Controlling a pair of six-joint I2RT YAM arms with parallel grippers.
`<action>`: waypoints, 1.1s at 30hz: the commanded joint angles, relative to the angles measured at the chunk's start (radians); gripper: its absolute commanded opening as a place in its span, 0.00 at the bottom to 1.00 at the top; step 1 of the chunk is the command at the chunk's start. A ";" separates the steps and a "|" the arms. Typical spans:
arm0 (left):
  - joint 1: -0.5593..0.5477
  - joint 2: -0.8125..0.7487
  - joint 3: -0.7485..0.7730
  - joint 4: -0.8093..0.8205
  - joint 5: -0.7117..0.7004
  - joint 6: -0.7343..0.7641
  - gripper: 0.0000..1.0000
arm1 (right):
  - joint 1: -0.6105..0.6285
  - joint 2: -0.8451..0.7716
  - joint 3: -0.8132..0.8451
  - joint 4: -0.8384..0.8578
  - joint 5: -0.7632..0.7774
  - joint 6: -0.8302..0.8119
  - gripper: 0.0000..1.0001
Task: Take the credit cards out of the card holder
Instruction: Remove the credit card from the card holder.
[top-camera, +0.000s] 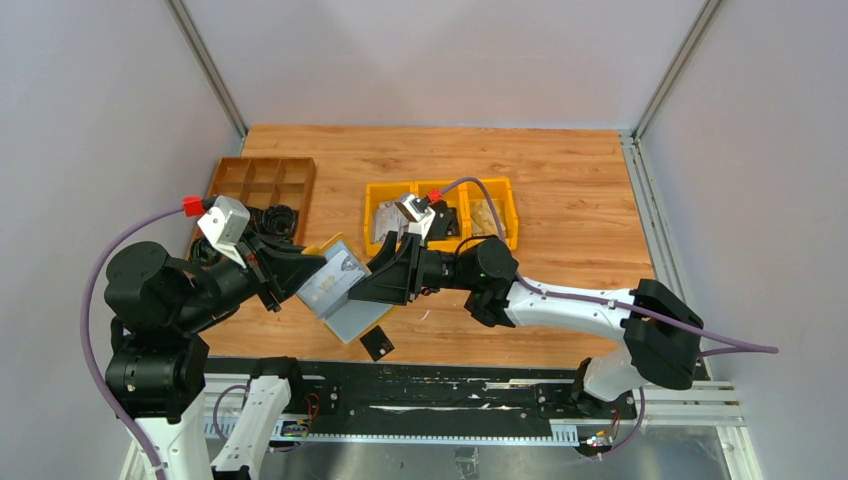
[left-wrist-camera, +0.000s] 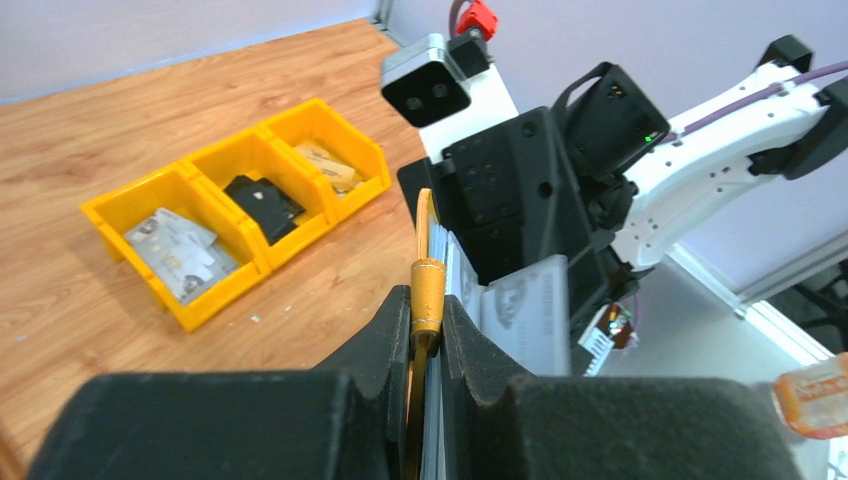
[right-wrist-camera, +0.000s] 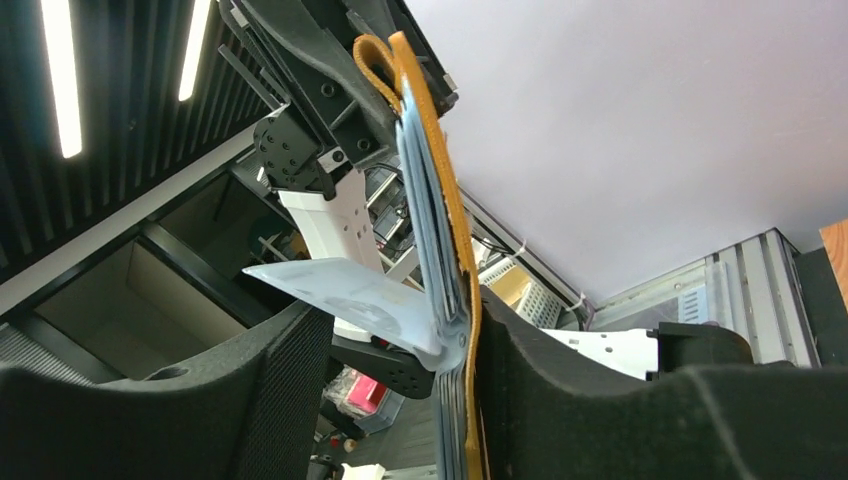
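The card holder (top-camera: 352, 318), mustard-yellow outside and grey inside, hangs spread open above the table's front between the two arms. My left gripper (top-camera: 290, 275) is shut on its yellow edge (left-wrist-camera: 427, 290). A silvery credit card (top-camera: 337, 270) juts out of the lining, and shows too in the left wrist view (left-wrist-camera: 530, 310). In the right wrist view the holder (right-wrist-camera: 450, 220) stands edge-on against one finger of my right gripper (right-wrist-camera: 405, 330). Its jaws are open around the holder, and the card (right-wrist-camera: 350, 288) fans out toward the other finger (right-wrist-camera: 290, 360). A black card (top-camera: 377, 344) lies on the table below.
A row of yellow bins (top-camera: 373, 192) stands at mid-table, with silvery cards (left-wrist-camera: 180, 250) in one and a black item (left-wrist-camera: 262, 200) in another. A brown compartment tray (top-camera: 262, 182) sits at the back left. A black rail (top-camera: 400, 385) runs along the near edge.
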 joint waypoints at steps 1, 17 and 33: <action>0.001 0.003 0.033 -0.021 -0.132 0.101 0.00 | 0.005 0.024 0.011 0.165 -0.053 0.047 0.58; 0.001 0.009 0.028 -0.036 -0.251 0.145 0.00 | 0.008 0.025 0.012 0.226 -0.048 0.093 0.78; 0.001 -0.004 -0.063 -0.059 0.018 0.029 0.49 | 0.013 -0.028 0.036 -0.001 -0.046 -0.006 0.15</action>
